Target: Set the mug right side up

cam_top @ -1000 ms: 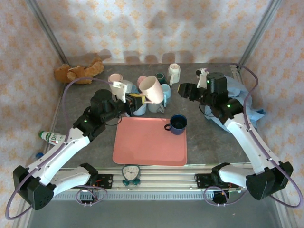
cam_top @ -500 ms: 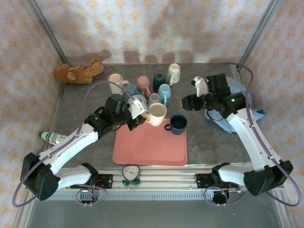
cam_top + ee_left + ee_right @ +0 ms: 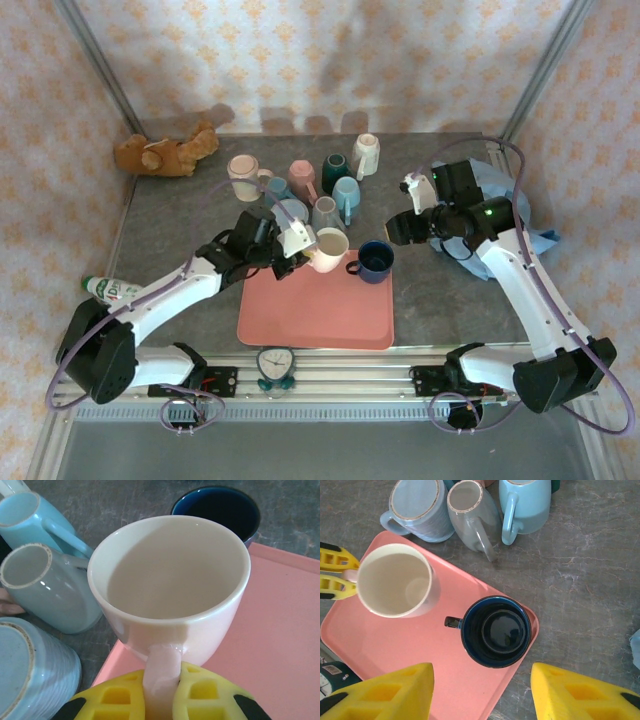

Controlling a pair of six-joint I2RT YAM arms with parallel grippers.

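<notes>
A cream mug (image 3: 331,246) (image 3: 170,585) (image 3: 395,580) is held mouth up over the far edge of the pink tray (image 3: 315,310) (image 3: 380,640). My left gripper (image 3: 295,248) (image 3: 161,700) is shut on its handle (image 3: 161,680), with the yellow pads on either side. Whether the mug's base touches the tray cannot be told. My right gripper (image 3: 400,226) (image 3: 482,690) hangs open above a dark blue mug (image 3: 376,260) (image 3: 495,631), which sits upright on the tray's far right corner.
Several mugs cluster behind the tray: a ribbed light blue one (image 3: 290,212), a grey one (image 3: 323,211), a light blue one (image 3: 346,192), pink, teal and white ones. A teddy bear (image 3: 165,152) lies far left, a bottle (image 3: 110,290) at the left edge, blue cloth (image 3: 500,215) at right.
The left arm has brought the cream mug down from above the mug cluster to the tray's far edge, turning its mouth upward. The right gripper has moved down and towards the blue mug.
</notes>
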